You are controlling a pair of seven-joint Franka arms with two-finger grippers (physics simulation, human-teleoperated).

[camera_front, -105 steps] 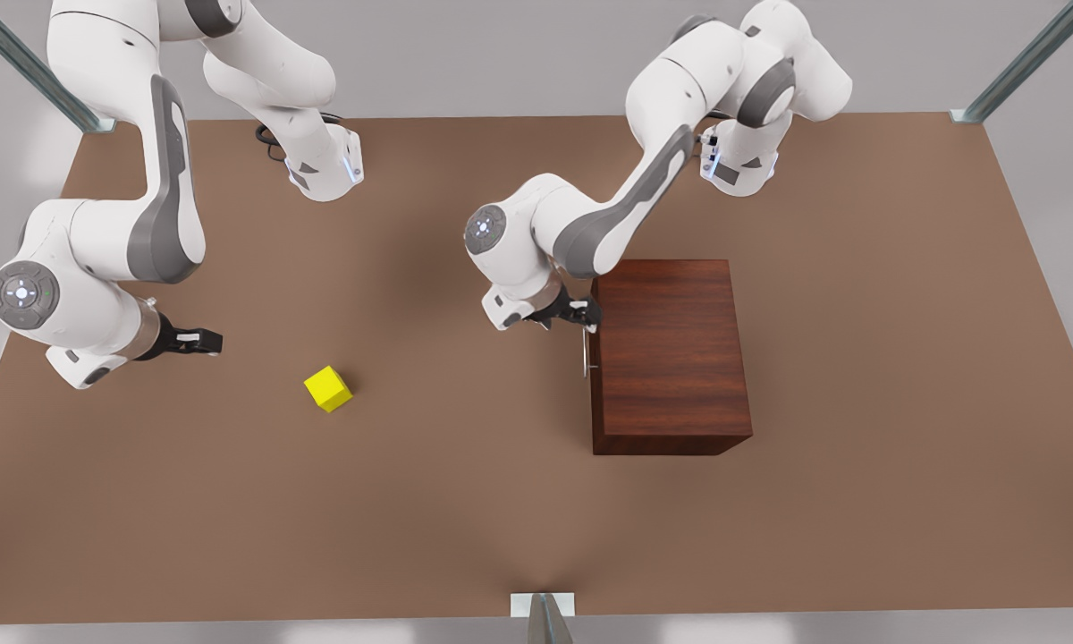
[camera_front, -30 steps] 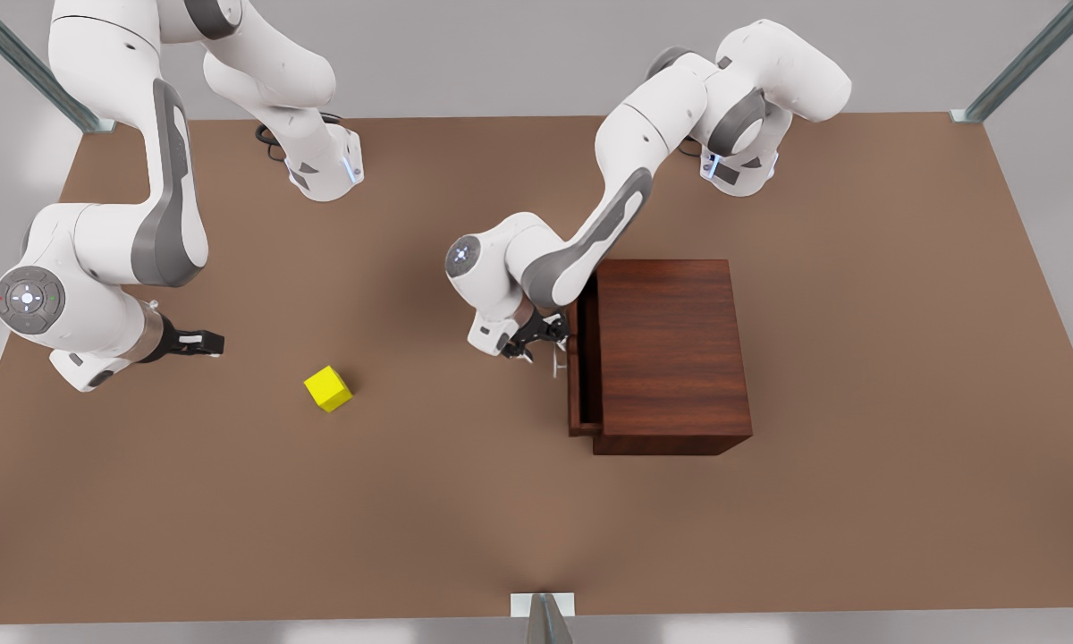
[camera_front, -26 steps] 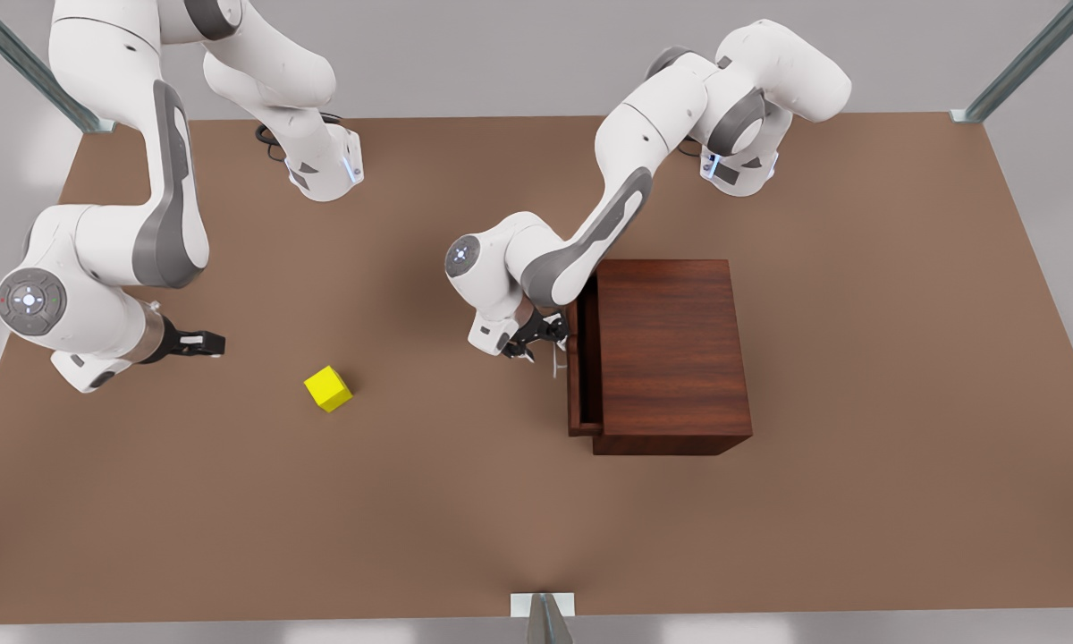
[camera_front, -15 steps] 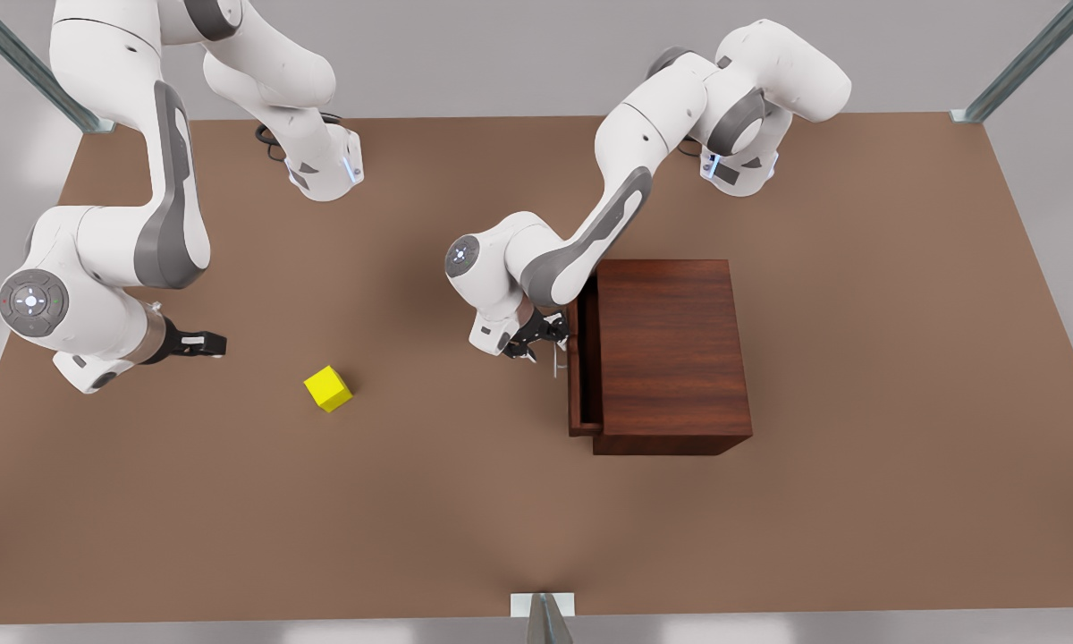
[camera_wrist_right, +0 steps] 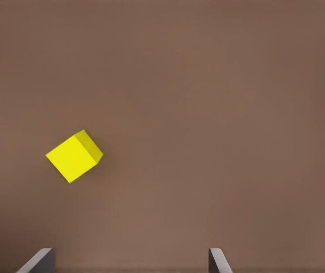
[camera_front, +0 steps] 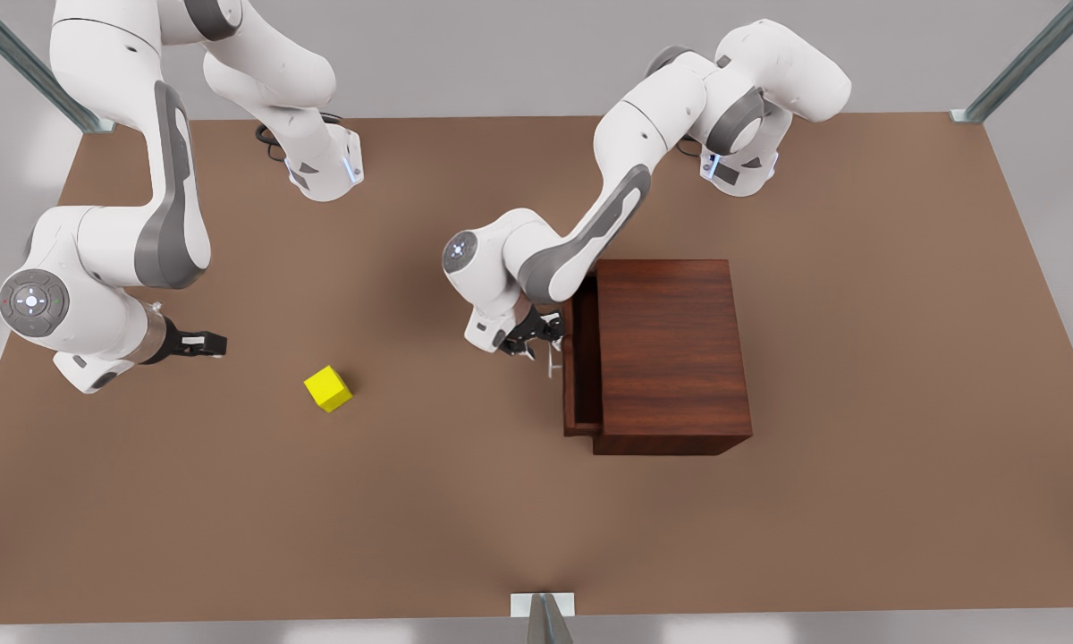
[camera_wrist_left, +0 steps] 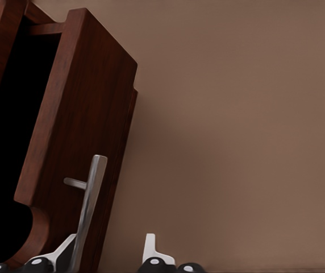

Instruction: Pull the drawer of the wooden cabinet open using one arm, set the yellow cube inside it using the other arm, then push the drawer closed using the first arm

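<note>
One drawer (camera_front: 581, 371) was what we looked at first: it stood pulled partway out of the wooden cabinet (camera_front: 671, 353), towards the front view's left, with a dark gap open behind its front panel. On that panel sat the thin silver bar handle (camera_wrist_left: 88, 210). In the left wrist view, the left gripper (camera_wrist_left: 108, 259) had one light fingertip on each side of the bar, which lay against one of them, so the fingers were partly spread, not clamped on it. In the front view we saw the same gripper (camera_front: 536, 335) right at the drawer front.

The yellow cube (camera_front: 328, 389) lay on the brown table (camera_front: 465, 519), well apart from the cabinet, on the front view's left. The right gripper (camera_front: 204, 343) hovered near it, farther to the front view's left, not touching. In the right wrist view the cube (camera_wrist_right: 74, 156) sat turned at an angle, ahead of the two fingertips (camera_wrist_right: 37, 260), which were wide apart. We could read no writing or labels on anything.
</note>
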